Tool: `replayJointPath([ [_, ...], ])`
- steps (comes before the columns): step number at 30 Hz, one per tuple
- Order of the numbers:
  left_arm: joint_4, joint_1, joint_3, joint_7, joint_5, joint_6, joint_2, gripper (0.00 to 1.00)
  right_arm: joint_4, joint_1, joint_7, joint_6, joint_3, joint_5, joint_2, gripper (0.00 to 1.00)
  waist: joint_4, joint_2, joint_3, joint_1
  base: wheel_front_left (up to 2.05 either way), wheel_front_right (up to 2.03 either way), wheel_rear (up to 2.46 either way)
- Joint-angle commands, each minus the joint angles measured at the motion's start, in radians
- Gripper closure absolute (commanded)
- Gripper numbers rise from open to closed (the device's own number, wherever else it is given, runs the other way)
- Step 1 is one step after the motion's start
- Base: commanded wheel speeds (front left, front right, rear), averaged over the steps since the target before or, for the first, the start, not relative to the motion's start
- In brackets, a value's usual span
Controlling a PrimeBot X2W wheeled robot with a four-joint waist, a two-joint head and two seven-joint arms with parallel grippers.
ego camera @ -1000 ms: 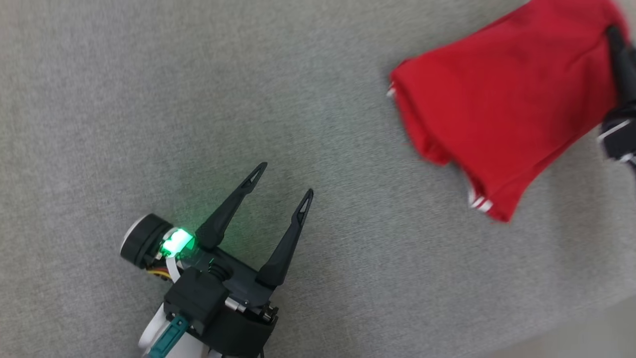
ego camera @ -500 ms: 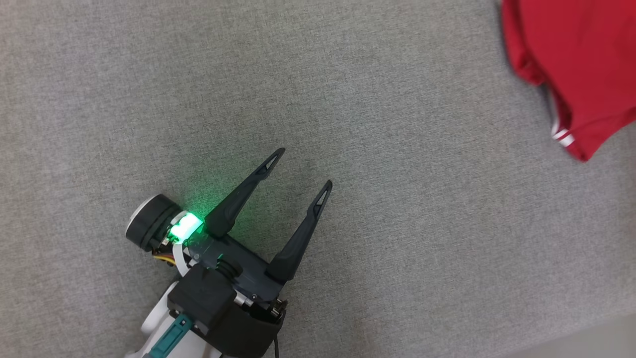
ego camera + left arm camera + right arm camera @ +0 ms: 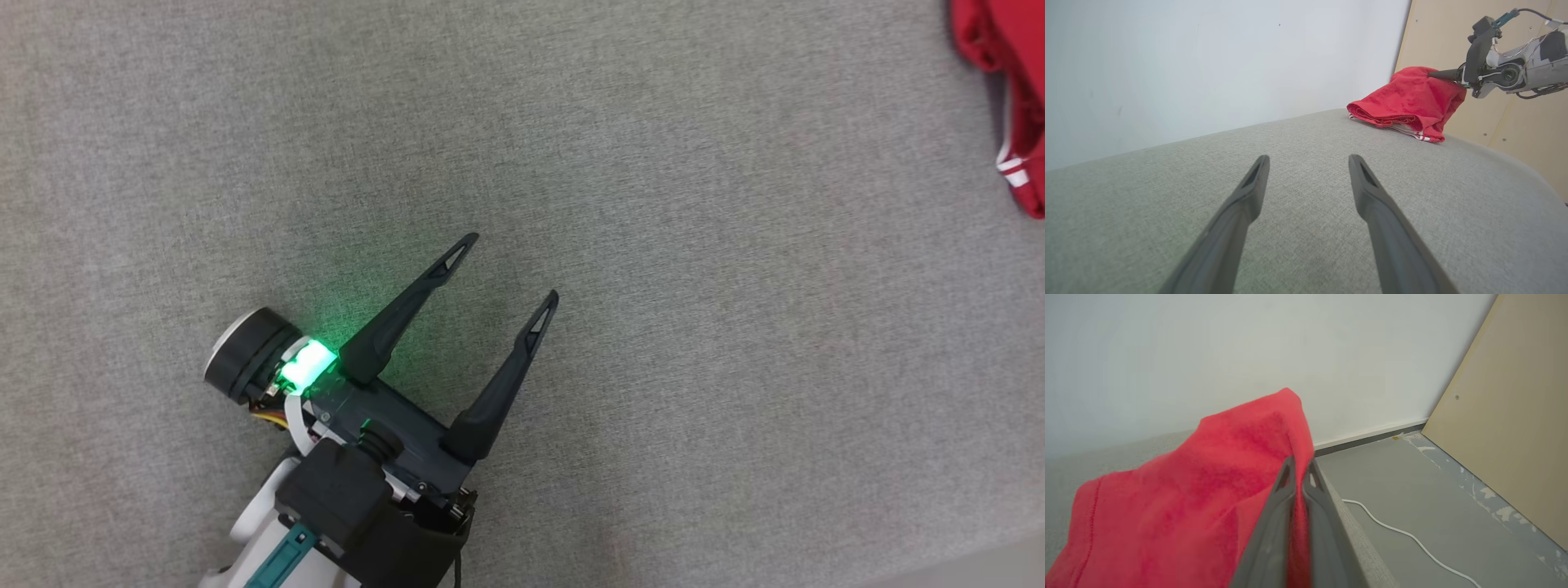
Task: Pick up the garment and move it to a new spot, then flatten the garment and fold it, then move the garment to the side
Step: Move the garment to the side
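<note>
The garment (image 3: 1016,98) is a red folded cloth with white stripes on a hem, at the head view's far right edge. In the left wrist view the garment (image 3: 1408,102) lies bunched at the far right corner of the grey surface, one edge lifted. My right gripper (image 3: 1299,470) is shut on that lifted edge of the garment (image 3: 1188,498), near the surface's right border; the right gripper (image 3: 1433,74) also shows from the side. My left gripper (image 3: 512,267) stands open over bare grey fabric, far left of the garment, nothing between its fingers (image 3: 1257,179).
The grey fabric surface (image 3: 653,245) spreads wide around the left gripper. Beyond its right edge lies a grey floor (image 3: 1433,490) with a white cable (image 3: 1404,533), a white wall (image 3: 1249,347) and a tan panel (image 3: 1515,437).
The red garment has slid to the right across the head view, from mostly visible to a strip at the edge. The left gripper stays open, shifted slightly.
</note>
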Motion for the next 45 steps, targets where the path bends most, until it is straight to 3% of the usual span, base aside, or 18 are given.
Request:
replayJointPath([
  [1,0.000,-0.009,-0.001,-0.002,-0.002,0.003,0.009,0.00,0.043,-0.031,-0.006,0.000,-0.017,-0.024,0.018,1.00,0.012,-0.0001,0.011,0.0000,0.00,0.00,0.00],
  [6,0.001,-0.009,-0.005,-0.001,-0.002,0.007,0.016,0.00,0.153,-0.066,-0.006,0.000,-0.080,-0.114,0.074,1.00,0.025,-0.0001,0.019,0.0000,0.00,0.00,0.00],
  [7,0.001,-0.009,-0.005,-0.001,-0.001,0.009,0.019,0.00,0.169,-0.075,-0.006,0.000,-0.093,-0.140,0.082,0.91,0.027,-0.0001,0.020,0.0000,0.00,0.00,0.00],
  [8,0.000,-0.011,-0.006,0.000,0.000,0.009,0.021,0.00,0.188,-0.085,-0.006,0.000,-0.114,-0.170,0.091,0.64,0.029,-0.0001,0.022,0.0000,0.00,0.00,0.00],
  [9,-0.001,-0.012,-0.006,0.002,0.000,0.010,0.023,0.00,0.204,-0.094,-0.006,0.000,-0.135,-0.208,0.096,0.05,0.030,-0.0001,0.024,0.0000,0.00,0.00,0.00],
  [11,-0.003,-0.014,-0.006,0.005,0.001,0.010,0.025,0.00,0.220,-0.104,-0.006,0.000,-0.158,-0.252,0.102,0.00,0.031,-0.0001,0.025,0.0000,0.00,0.00,0.00],
  [16,-0.006,-0.018,-0.002,0.009,0.000,0.015,0.031,0.00,0.217,-0.131,-0.006,0.000,-0.357,-0.525,0.144,0.00,0.032,-0.0001,0.021,0.0000,0.00,0.00,0.00],
  [21,0.015,0.013,0.006,0.009,-0.009,0.040,0.022,0.00,0.060,-0.034,-0.005,0.000,-0.485,-0.698,0.283,0.00,0.033,-0.0001,-0.030,0.0000,0.00,0.00,0.00],
  [27,0.064,0.061,0.034,0.011,-0.058,0.083,-0.007,0.00,-0.071,0.085,-0.005,0.000,-0.409,-0.718,0.387,0.00,0.052,-0.0001,-0.121,0.0000,0.00,0.00,0.00],
  [35,0.137,0.139,0.070,0.004,-0.150,0.120,-0.041,0.00,-0.148,0.232,-0.005,0.000,-0.294,-0.668,0.481,0.00,0.091,-0.0001,-0.277,0.0000,0.00,0.00,0.00],
  [45,0.190,0.281,0.188,-0.003,-0.270,0.189,-0.068,0.00,-0.233,0.407,-0.005,0.000,-0.159,-0.687,0.572,0.00,0.108,-0.0001,-0.453,0.0000,0.00,0.00,0.00],
])
